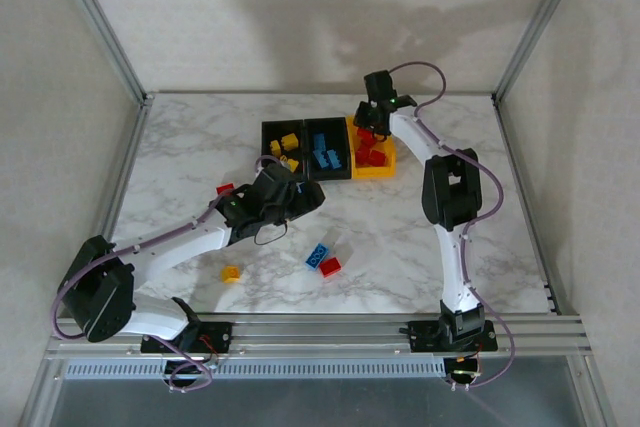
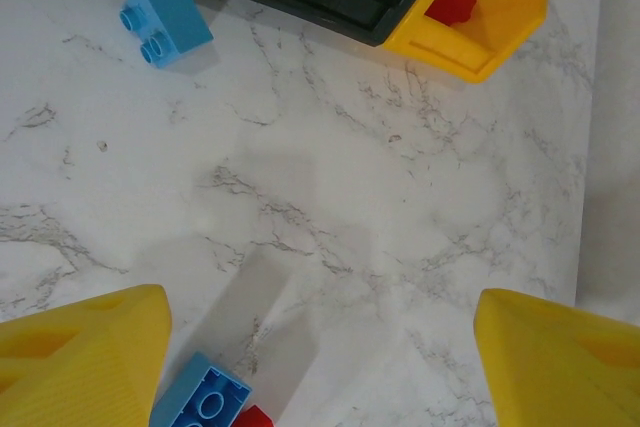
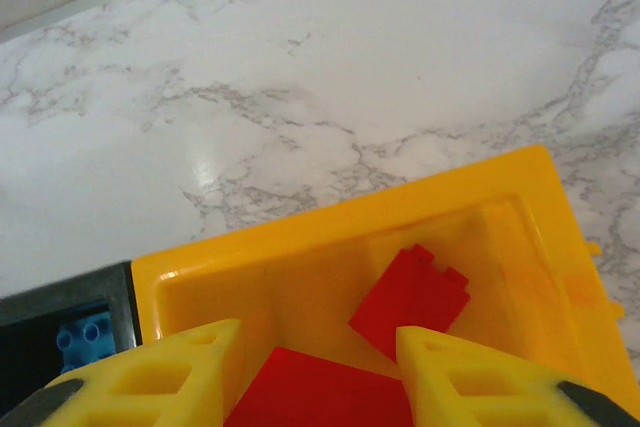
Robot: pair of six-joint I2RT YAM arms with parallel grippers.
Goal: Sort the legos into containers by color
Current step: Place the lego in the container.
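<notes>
right claw (image 3: 318, 339) tight around a red lego (image 3: 320, 394) above the yellow bin (image 3: 350, 212); left claw (image 2: 320, 302) wide apart, empty

Lighting brightly and evenly from overhead. Throwing broad, soft shadows onto the back wall (image 1: 300, 17) and fainter ones across the bench (image 1: 400, 237). Glinting mildly off the bench in the right wrist view. Softening slightly on the close-up left end effector (image 2: 320, 377); rendering the bench's veins crisply.
</notes>
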